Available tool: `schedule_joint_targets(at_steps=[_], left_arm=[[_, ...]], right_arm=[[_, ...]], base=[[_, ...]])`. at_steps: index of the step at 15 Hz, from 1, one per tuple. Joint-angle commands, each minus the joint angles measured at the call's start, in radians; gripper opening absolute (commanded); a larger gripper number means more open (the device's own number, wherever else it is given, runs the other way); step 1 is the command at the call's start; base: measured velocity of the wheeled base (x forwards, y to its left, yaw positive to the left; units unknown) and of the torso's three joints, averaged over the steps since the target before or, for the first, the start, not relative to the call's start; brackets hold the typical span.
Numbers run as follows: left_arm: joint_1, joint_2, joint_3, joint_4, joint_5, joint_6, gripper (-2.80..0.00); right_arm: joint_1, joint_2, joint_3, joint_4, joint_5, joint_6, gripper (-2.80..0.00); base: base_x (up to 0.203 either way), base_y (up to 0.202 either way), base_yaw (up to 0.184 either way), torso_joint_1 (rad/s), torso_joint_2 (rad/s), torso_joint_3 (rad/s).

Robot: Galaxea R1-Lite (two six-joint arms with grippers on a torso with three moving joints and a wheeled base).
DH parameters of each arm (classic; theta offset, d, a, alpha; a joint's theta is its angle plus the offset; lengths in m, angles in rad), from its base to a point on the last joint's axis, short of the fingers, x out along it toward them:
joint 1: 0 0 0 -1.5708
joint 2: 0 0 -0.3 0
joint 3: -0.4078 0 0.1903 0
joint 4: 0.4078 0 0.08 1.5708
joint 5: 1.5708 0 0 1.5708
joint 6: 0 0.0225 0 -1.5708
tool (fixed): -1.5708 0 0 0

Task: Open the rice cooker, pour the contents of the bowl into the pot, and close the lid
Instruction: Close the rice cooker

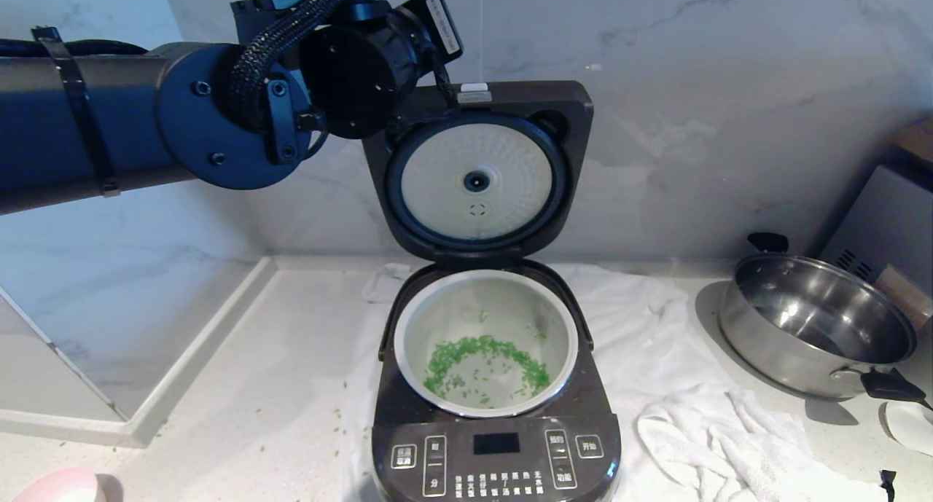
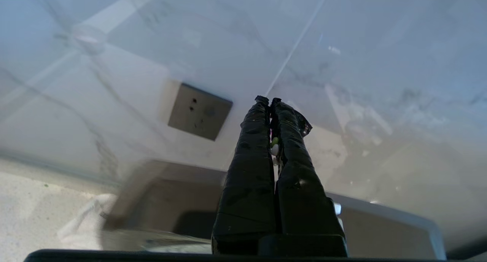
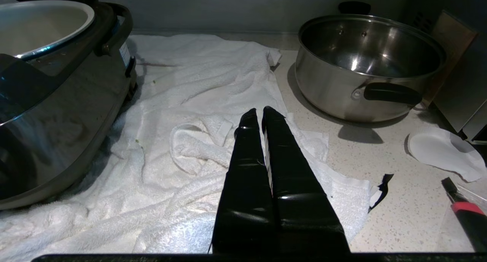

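Desk (image 1: 255, 385), white-speckled. Rice cooker (image 1: 496, 451), lower centre, lid (image 1: 477, 174) raised upright against the marble wall. Pot (image 1: 485, 342) inside holds green chopped bits (image 1: 481, 356). Steel pan (image 1: 816, 327), right. Pink bowl (image 1: 62, 486), lower-left corner. Left gripper (image 2: 271, 102), jaws clenched, empty, above the lid. Right gripper (image 3: 260, 115), jaws clenched, over the towel (image 3: 182, 102).

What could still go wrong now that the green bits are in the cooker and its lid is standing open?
The left gripper is shut and raised behind the upright lid; a hard push could slam it or shift the rice cooker on the loose white towel. Green bits lie in the pot; some are scattered on the counter, and a speck sits between the fingers, so bits may drop onto the rim.
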Motion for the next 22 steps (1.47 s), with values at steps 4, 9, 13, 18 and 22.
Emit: schedule_joint_targets(at_steps=[4, 9, 13, 18, 22], left_arm=[[-0.006, 0.058, -0.027, -0.004, 0.014, 0.043, -2.8], [0.003, 0.106, -0.097, -0.004, 0.019, 0.091, -2.8], [0.008, 0.1, -0.089, 0.008, 0.019, 0.156, -2.8], [0.007, 0.085, -0.075, 0.076, 0.02, 0.218, -2.8], [-0.003, 0.063, -0.07, 0.144, 0.017, 0.223, -2.8]], right_arm=[[0.0, 0.002, 0.0, 0.0, 0.001, -0.001, -2.8], [0.0, 0.002, 0.0, 0.0, 0.001, 0.0, -2.8], [0.0, 0.002, 0.0, 0.0, 0.001, 0.0, -2.8], [0.0, 0.002, 0.0, 0.0, 0.001, -0.001, -2.8], [0.0, 0.002, 0.0, 0.0, 0.001, -0.001, -2.8]], base=[[0.0, 0.0, 0.0, 0.0, 0.0, 0.0], [0.0, 0.0, 0.0, 0.0, 0.0, 0.0], [0.0, 0.0, 0.0, 0.0, 0.0, 0.0], [0.0, 0.0, 0.0, 0.0, 0.0, 0.0], [0.0, 0.0, 0.0, 0.0, 0.0, 0.0]])
